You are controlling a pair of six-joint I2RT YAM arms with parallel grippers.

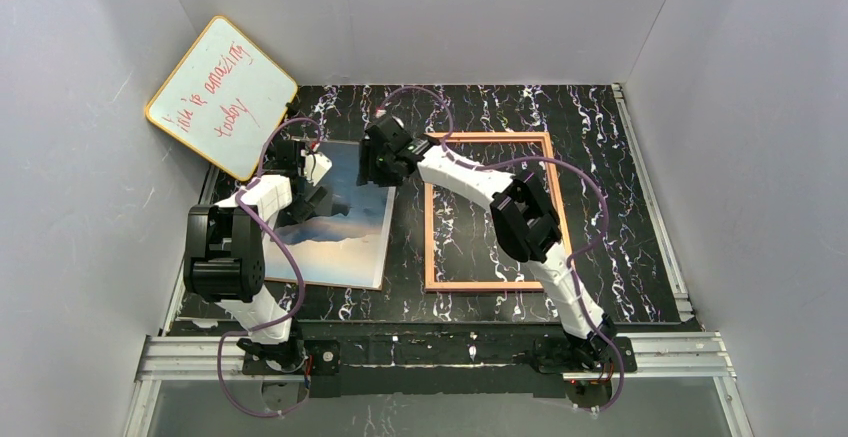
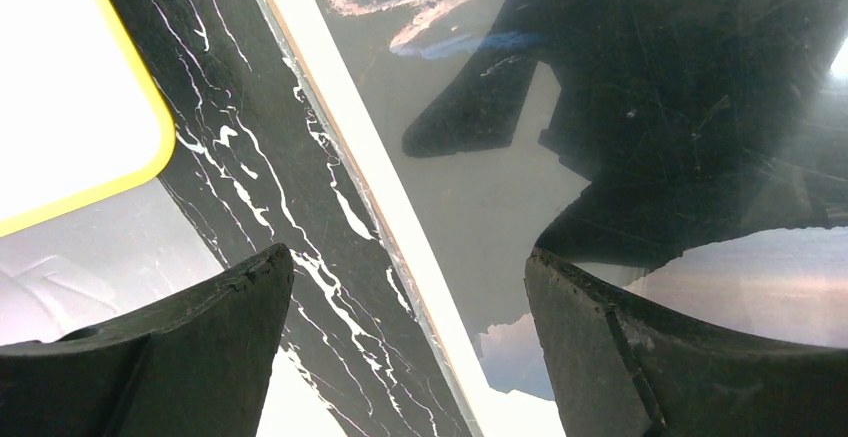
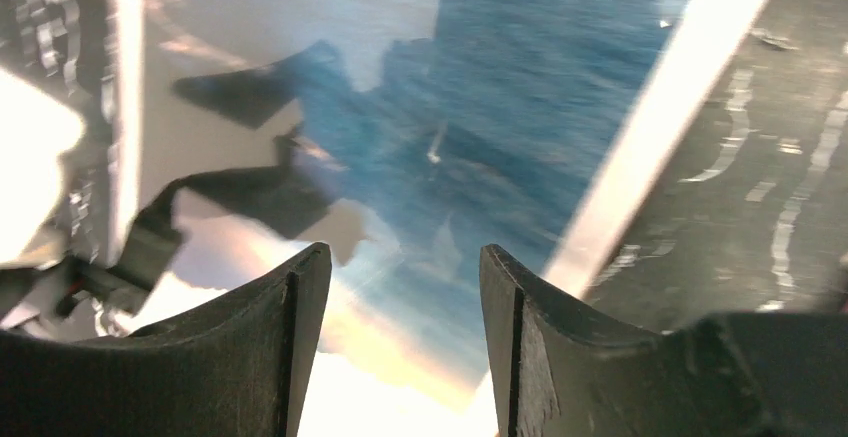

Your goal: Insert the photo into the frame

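Observation:
The photo (image 1: 345, 232) lies face up on the black marble table, left of the frame (image 1: 429, 237); blue sea and peach sky show. The thin pink-wood frame lies flat and empty, with the table visible through it. My left gripper (image 1: 305, 192) is low over the photo's left edge. In the left wrist view it (image 2: 408, 255) is open, with one finger over the table, the other over the photo (image 2: 480, 187), and the white border between them. My right gripper (image 1: 372, 169) hovers over the photo's upper right part. It (image 3: 403, 250) stands open above the photo (image 3: 520, 77), holding nothing.
A yellow-edged whiteboard (image 1: 222, 97) with red writing leans in the back left corner, close to the left arm, and also shows in the left wrist view (image 2: 70, 87). White walls enclose the table on three sides. A metal rail (image 1: 430, 352) runs along the near edge.

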